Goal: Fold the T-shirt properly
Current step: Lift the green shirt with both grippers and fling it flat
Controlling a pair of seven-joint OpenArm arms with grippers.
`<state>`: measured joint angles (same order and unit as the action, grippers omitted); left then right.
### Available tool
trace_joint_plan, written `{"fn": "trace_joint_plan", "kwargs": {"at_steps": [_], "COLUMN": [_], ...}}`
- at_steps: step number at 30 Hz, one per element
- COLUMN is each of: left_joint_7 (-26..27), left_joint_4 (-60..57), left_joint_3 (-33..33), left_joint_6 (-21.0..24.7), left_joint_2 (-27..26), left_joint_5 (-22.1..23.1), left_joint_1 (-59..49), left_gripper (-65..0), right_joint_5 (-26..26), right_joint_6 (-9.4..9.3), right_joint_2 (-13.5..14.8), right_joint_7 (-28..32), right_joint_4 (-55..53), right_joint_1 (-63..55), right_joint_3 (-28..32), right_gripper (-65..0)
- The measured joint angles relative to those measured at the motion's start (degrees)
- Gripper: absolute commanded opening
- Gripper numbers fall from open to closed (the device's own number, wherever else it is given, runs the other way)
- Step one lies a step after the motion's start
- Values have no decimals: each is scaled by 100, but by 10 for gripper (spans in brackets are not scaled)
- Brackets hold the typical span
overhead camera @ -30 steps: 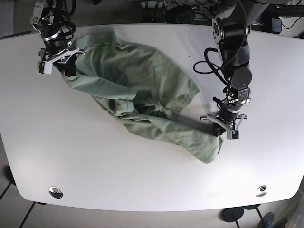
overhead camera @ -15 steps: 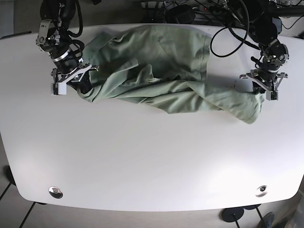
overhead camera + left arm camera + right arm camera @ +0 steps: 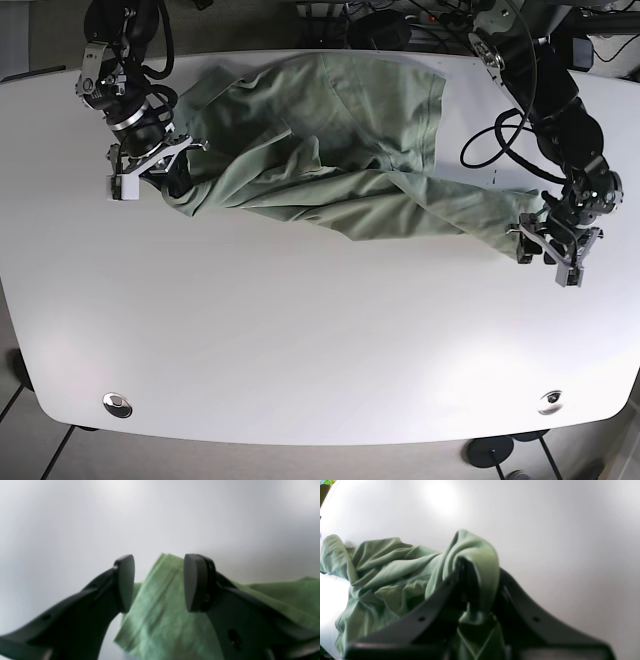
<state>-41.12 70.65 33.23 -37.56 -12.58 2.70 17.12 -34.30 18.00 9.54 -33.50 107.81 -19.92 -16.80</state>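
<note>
The T-shirt (image 3: 330, 150) lies stretched and rumpled across the far half of the white bench (image 3: 300, 340), one end at each arm. At its near-right end the left tool (image 3: 155, 582) stands with its jaws apart and a flat hem of green cloth lying between them, unpinched. At the shirt's opposite end the right tool (image 3: 480, 590) is clamped on a thick bunch of fabric that bulges over its fingers.

The risks, as I judge them, come from both grips. If the left tool lifts away or closes too shallow, the hem stays on the bench and that end sags back into wrinkles. The right tool's bunch (several layers, it seems) may carry hidden folds into any crease, so the fold could come out skewed toward that end.
</note>
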Motion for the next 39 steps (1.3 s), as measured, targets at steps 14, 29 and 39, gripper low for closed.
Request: {"fn": "trace_joint_plan", "kwargs": {"at_steps": [14,29,39], "left_joint_7": [966,-634,-1429], "left_joint_4": [-2470,1469,2028], "left_joint_3": [-946,-538,-612], "left_joint_6": [492,407,411], "left_joint_2": [-505,-417,-317], "left_joint_5": [352,59,33], "left_joint_1": [728,20,1722], "left_gripper": [-514,-650,-650], "right_joint_5": [-4,11,39], "right_joint_6": [2,-4,0], "right_joint_2": [-7,63,601], "right_joint_7": [0,-74,-1738], "right_joint_4": [0,76,-240], "right_joint_1": [0,166,3117], "right_joint_3": [-17,-35,-39], "right_gripper": [-629,-629,-629]}}
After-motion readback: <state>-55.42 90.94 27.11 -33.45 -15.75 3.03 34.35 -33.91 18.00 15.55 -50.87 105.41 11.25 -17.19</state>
